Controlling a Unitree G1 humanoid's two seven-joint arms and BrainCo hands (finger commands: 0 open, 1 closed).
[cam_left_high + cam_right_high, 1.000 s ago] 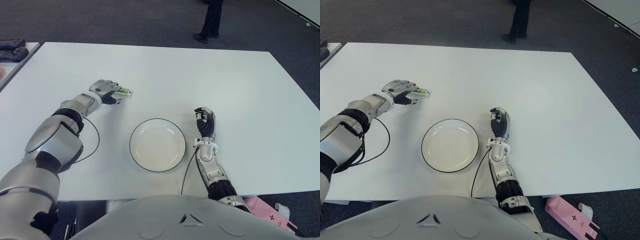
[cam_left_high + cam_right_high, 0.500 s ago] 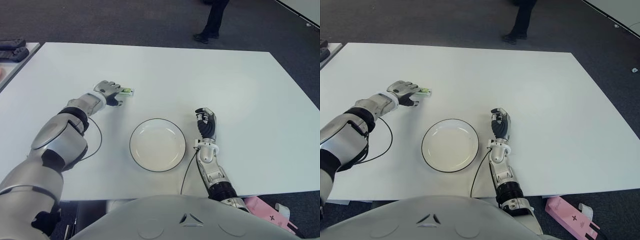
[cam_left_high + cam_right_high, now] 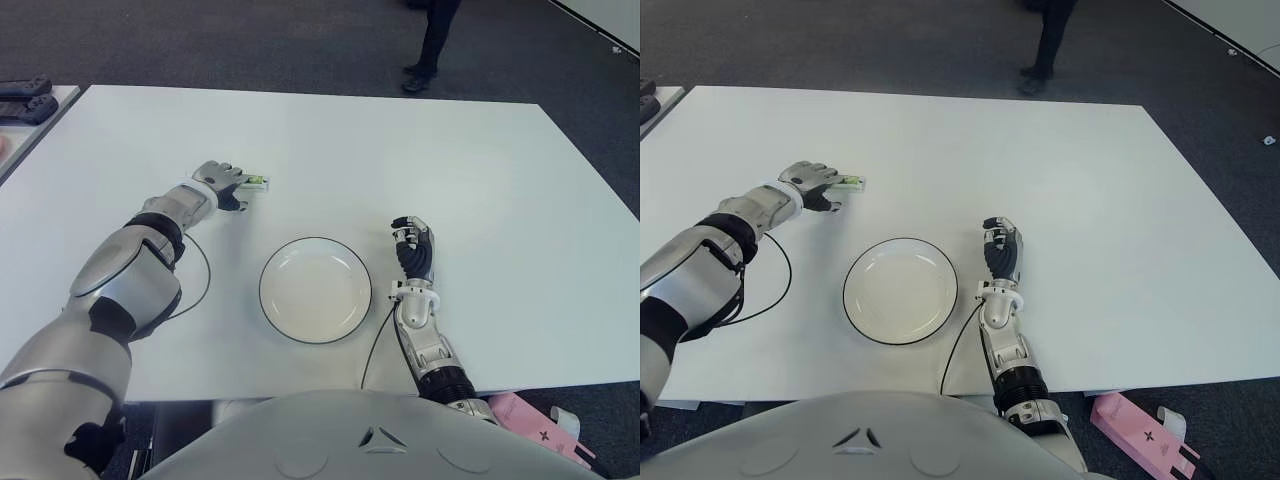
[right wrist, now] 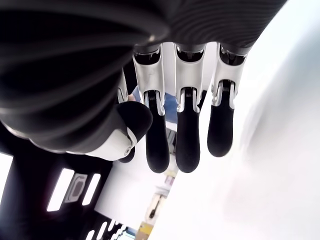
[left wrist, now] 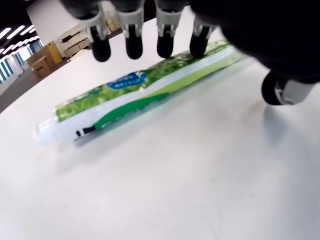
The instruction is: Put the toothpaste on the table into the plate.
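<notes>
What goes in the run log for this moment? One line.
left hand: over toothpaste, open, not gripping | toothpaste: flat on table | plate: empty | right hand: idle beside plate

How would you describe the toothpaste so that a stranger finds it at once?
On the white table, look beyond the round plate, toward the robot's left. The toothpaste lies flat under the left robot hand: a green and white tube, the only coloured thing there.

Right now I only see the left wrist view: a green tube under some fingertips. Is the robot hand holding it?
Observer: Not yet. The left robot hand is only over the toothpaste, which lies flat on the table.
Operator: Where should it go?
Observer: Into the plate, nearer the robot's body and to the right of the tube.
Operator: And the other hand?
Observer: The right robot hand shows beside the plate, on its right, holding nothing.
</notes>
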